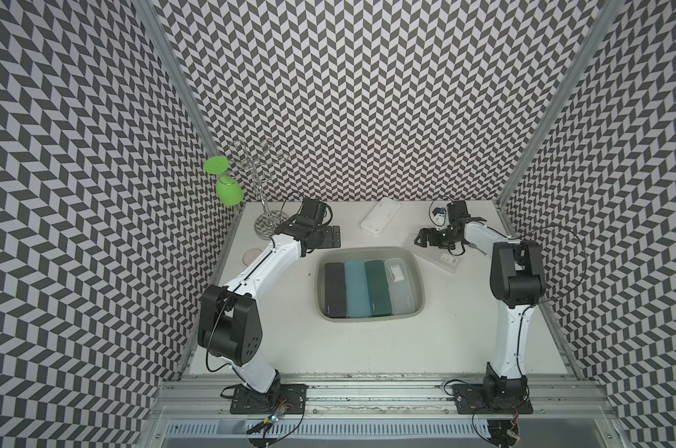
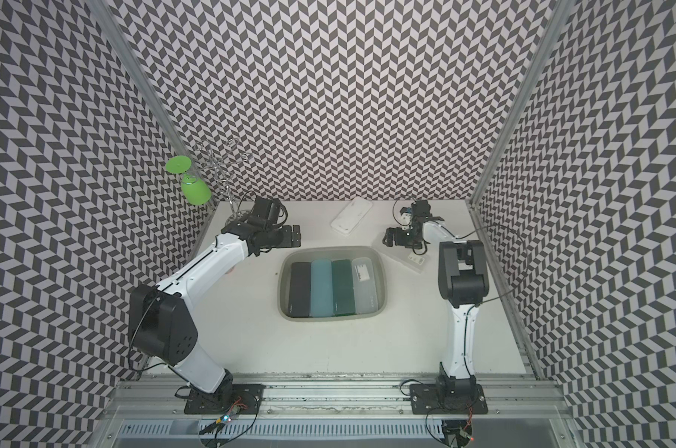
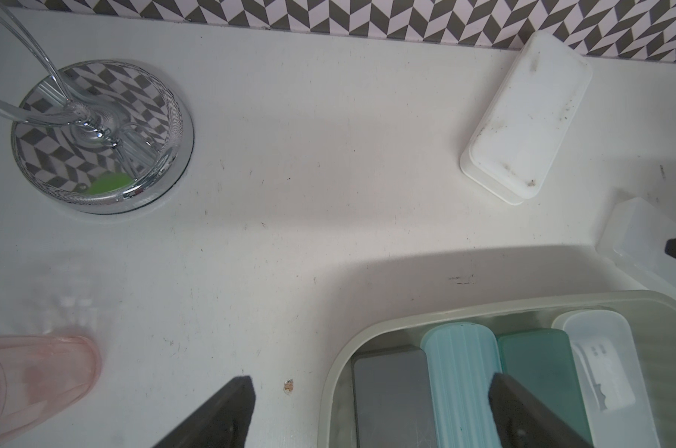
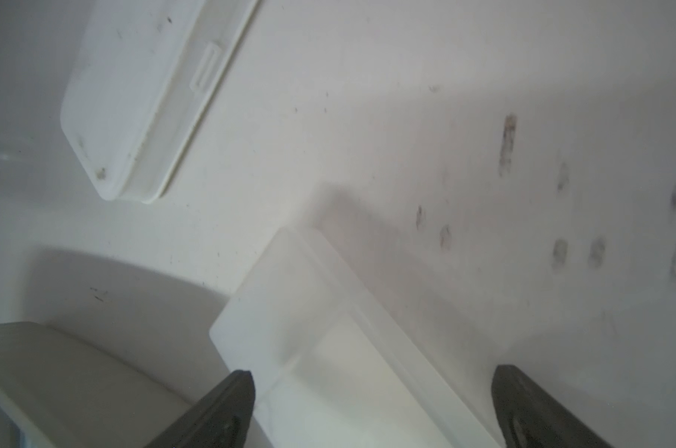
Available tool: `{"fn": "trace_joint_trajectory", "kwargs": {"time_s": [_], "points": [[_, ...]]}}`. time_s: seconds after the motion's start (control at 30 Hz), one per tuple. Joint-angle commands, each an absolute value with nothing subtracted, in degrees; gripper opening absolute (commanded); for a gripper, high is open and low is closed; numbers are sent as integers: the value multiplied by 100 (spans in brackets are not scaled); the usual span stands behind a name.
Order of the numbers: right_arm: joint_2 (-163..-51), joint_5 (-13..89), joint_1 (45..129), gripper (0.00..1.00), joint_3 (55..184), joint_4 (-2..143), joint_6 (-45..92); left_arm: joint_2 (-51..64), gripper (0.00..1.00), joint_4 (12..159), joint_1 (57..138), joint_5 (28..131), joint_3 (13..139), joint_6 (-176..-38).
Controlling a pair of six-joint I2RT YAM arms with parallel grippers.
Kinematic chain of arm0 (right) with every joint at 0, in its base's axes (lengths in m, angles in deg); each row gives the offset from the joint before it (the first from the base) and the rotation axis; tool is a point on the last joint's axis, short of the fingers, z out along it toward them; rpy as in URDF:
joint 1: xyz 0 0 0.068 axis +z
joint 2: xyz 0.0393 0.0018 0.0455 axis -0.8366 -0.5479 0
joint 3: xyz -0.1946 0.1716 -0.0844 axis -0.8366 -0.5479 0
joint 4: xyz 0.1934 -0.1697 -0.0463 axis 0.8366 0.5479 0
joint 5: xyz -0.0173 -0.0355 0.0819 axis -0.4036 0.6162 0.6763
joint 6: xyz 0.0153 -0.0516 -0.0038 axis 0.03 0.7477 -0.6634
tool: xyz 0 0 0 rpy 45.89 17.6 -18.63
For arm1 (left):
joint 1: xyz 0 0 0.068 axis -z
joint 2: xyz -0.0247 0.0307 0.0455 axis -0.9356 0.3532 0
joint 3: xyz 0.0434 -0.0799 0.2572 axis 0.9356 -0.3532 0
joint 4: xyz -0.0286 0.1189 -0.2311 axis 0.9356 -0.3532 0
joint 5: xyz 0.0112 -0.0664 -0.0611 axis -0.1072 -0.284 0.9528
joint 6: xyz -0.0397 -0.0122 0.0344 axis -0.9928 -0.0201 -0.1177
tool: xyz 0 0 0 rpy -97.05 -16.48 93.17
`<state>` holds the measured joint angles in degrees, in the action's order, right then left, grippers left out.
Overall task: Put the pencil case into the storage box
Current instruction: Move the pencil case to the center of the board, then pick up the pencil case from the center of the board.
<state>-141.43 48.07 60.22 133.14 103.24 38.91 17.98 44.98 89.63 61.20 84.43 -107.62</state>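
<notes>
The grey storage box [image 1: 320, 271] [image 2: 283, 271] sits mid-table with several pencil cases lying side by side in it: black, light blue, dark green and translucent. A white pencil case [image 1: 380, 217] [image 3: 526, 116] [image 4: 135, 97] lies on the table behind the box. A translucent pencil case [image 1: 447, 262] [image 4: 321, 329] lies at the box's right. My right gripper [image 1: 421, 237] [image 4: 371, 378] hangs open just above its end, one finger on each side. My left gripper [image 1: 334, 236] [image 3: 371, 388] is open and empty over the box's back left corner [image 3: 336, 372].
A chrome glass rack [image 1: 268, 225] [image 3: 100, 135] stands in the back left corner with a green glass [image 1: 228, 190] hanging from it. A pink cup [image 3: 30, 380] lies near the left arm. Patterned walls close in the back and both sides.
</notes>
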Motion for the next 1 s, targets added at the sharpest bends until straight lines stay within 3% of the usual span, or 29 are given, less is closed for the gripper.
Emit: {"fn": "trace_joint_trajectory", "kwargs": {"time_s": [0.0, 0.23, 0.47, 0.77, 0.83, 0.97], "points": [[-13792, 4682, 6071, 100, 12755, 10915, 4038, 1877, 100, 4477, 8941, 6208, 8461, -10777], [-13218, 4239, 6085, 99, 12370, 10977, 4258, 1852, 99, 4477, 8943, 6225, 8391, -10789], [-13403, 3186, 6520, 99, 12525, 11038, 4393, 1822, 99, 4450, 8942, 6261, 8326, -10707], [-13785, 2660, 6866, 100, 12308, 10727, 4003, 1664, 100, 4564, 8910, 6282, 8001, -10501], [-13830, 2613, 6868, 92, 12174, 10692, 4004, 1623, 100, 4590, 8889, 6305, 7954, -10477], [-13840, 2705, 6858, 61, 11907, 10571, 4051, 1548, 99, 4683, 8837, 6344, 7825, -10421]]}}
